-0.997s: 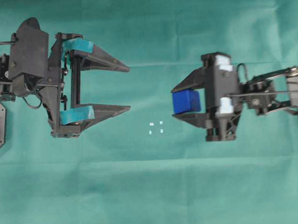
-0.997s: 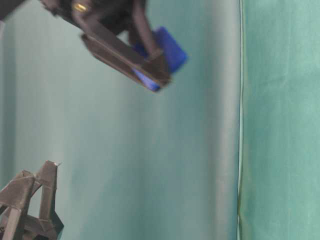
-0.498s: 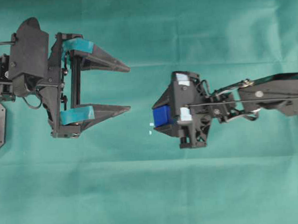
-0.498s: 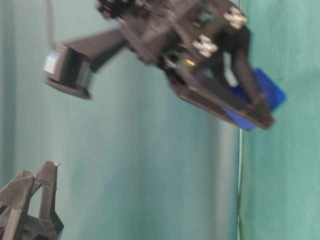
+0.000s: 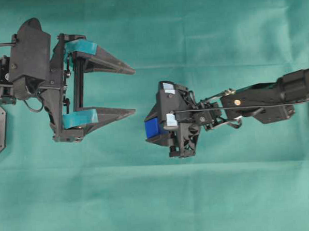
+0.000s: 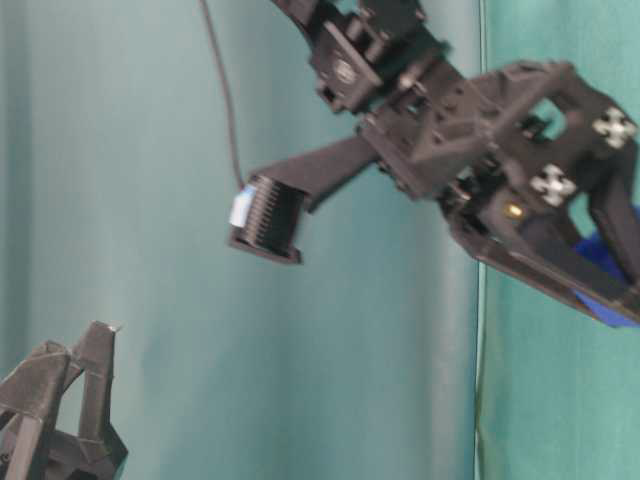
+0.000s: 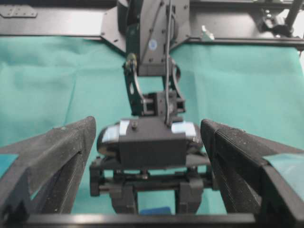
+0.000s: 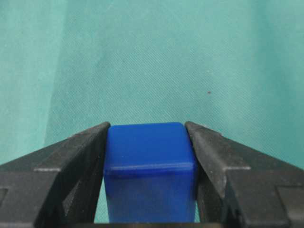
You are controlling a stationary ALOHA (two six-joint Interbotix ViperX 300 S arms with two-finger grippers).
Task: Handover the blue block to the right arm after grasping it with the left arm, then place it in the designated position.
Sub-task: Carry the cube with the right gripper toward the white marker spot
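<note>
The blue block [image 5: 155,128] is clamped between the plain black fingers of my right gripper [image 5: 150,129], which is pitched down towards the cloth at centre. In the right wrist view the block [image 8: 149,164] fills the gap between both fingers [image 8: 76,156], with bare green cloth beyond. It shows at the right edge of the table-level view [image 6: 606,296] and as a sliver in the left wrist view [image 7: 157,210]. My teal-taped left gripper [image 5: 134,91] is open and empty at the left, its tips pointing at the right gripper. The white dots are hidden under the right gripper.
Green cloth [image 5: 164,198] covers the whole table. The right arm [image 5: 267,96] stretches in from the right edge. A black frame rail [image 7: 57,21] runs along the far side in the left wrist view.
My right gripper has moved left and tipped downward with the blue block, now covering the white dots seen earlier. The left gripper has not moved.
</note>
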